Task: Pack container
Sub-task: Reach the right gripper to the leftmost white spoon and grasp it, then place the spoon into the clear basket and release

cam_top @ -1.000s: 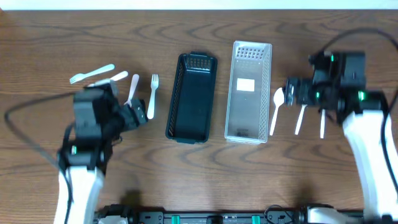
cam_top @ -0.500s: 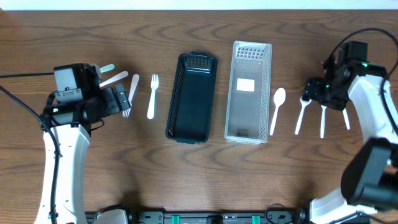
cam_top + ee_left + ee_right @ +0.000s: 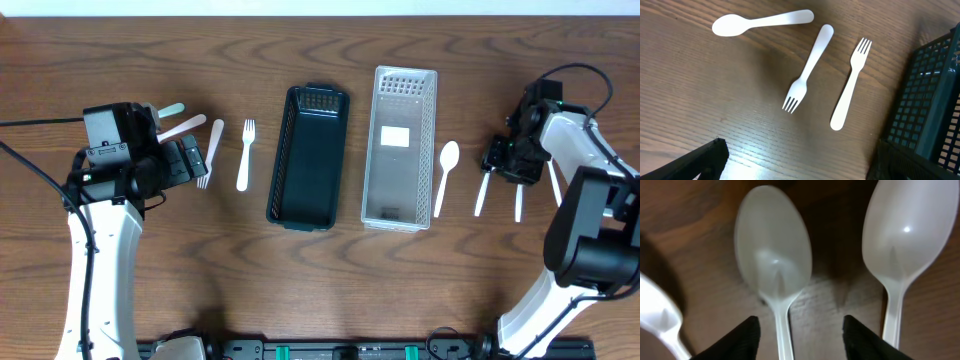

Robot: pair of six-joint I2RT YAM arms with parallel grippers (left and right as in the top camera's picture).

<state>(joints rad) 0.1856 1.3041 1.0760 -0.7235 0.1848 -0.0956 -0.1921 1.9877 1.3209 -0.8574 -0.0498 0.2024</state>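
While the left arm keeps the pose it had half a second ago, the right gripper (image 3: 500, 158) now sits slightly more toward 6 o'clock than before. It is at 3 o'clock on the table (image 3: 320, 300), low over the bowls of three spoons (image 3: 519, 200). In the wrist view its fingers (image 3: 735, 340) stand on both sides of the handle of the middle spoon (image 3: 774, 250). A gap shows on each side, so this claw is partly open and grips nothing.

The left gripper (image 3: 188, 160) is at 9 o'clock, wide open and empty. A fork (image 3: 213, 150) lies just at its 3 o'clock side, and a second fork (image 3: 245, 155) lies between that one and the black basket (image 3: 307, 215).

The black basket and the clear basket (image 3: 400, 215) stand side by side at the centre, with only a narrow strip of wood between them. Both are empty. The top of the clear basket comes close to the far edge at 12 o'clock. A lone spoon (image 3: 446, 175) lies just beside its right wall. Wide bare wood is free at 6 o'clock of both baskets.
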